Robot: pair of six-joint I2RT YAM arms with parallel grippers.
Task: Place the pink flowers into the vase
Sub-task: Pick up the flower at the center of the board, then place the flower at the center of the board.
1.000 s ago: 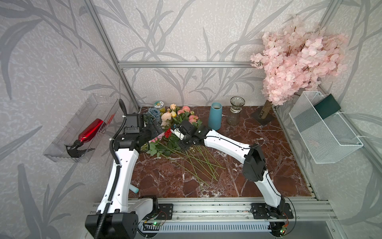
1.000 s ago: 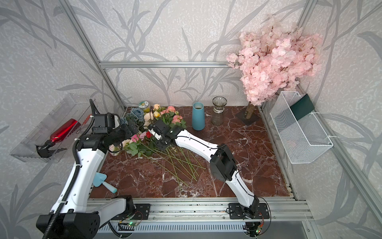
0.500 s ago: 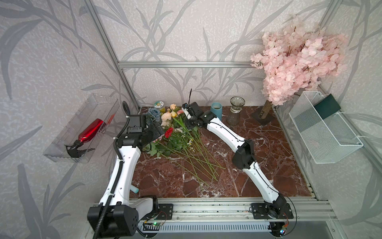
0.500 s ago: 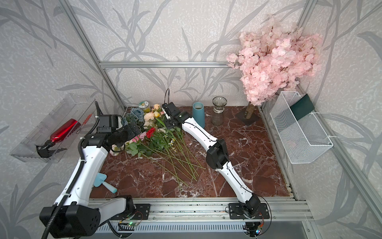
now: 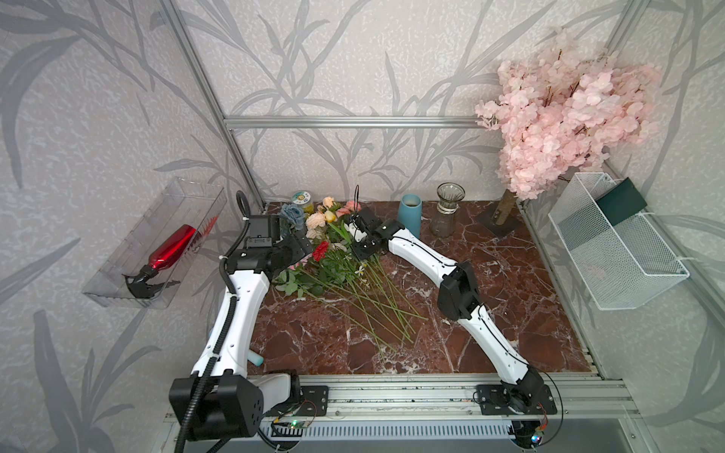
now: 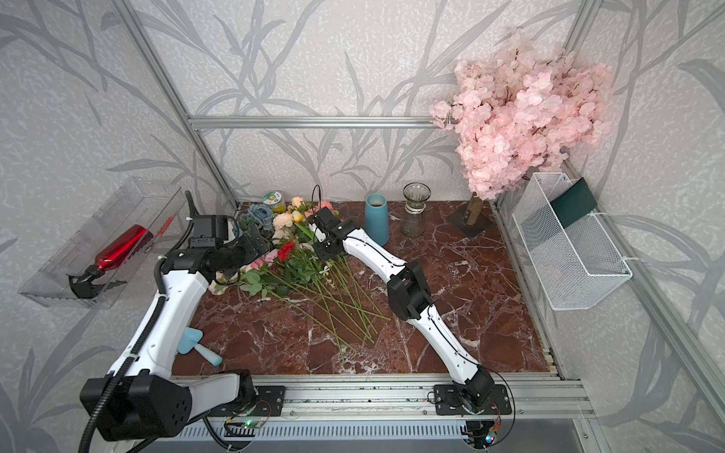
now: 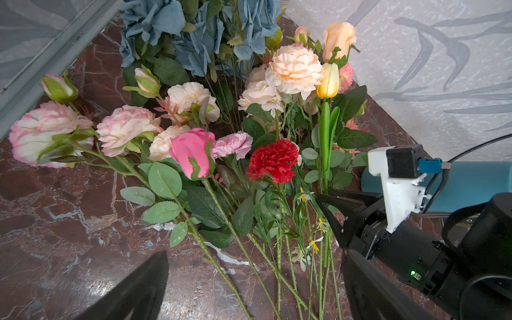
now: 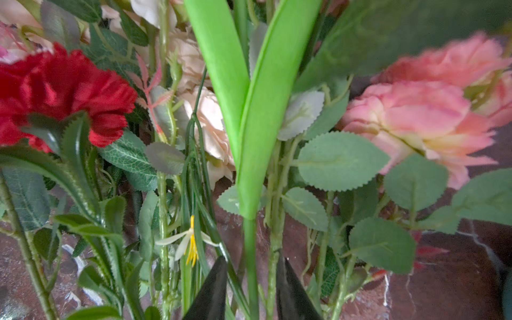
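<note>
The pink flowers [image 5: 316, 221] lie flat on the table [image 5: 490, 313] in the mixed pile, centre-left in both top views. The left gripper [image 7: 249, 282] gapes wide over them, empty. The right gripper [image 8: 250, 288] straddles the tulip stem [image 8: 250, 249] and a leafy stem [image 8: 274, 243]. Whether it pinches them I cannot tell. Lifting now could carry off the wrong flower, with tangled leaves dragging the red carnation [image 8: 55, 91] too.

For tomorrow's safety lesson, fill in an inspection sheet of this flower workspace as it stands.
Surface: marble tabletop, flowers piled at back left.
Job's things: pink flowers in the pile; blue vase and glass vase both flowerless.
Clutter: red carnation, yellow tulip, blue flowers, trowel.
Grippers: left gripper open, holding nothing; right gripper straddles stems, grip unclear.
Cables: black hose along left arm; thin cable loops by right gripper.
Surroundings: blossom tree, wire basket, wall tray with red bottle.
</note>
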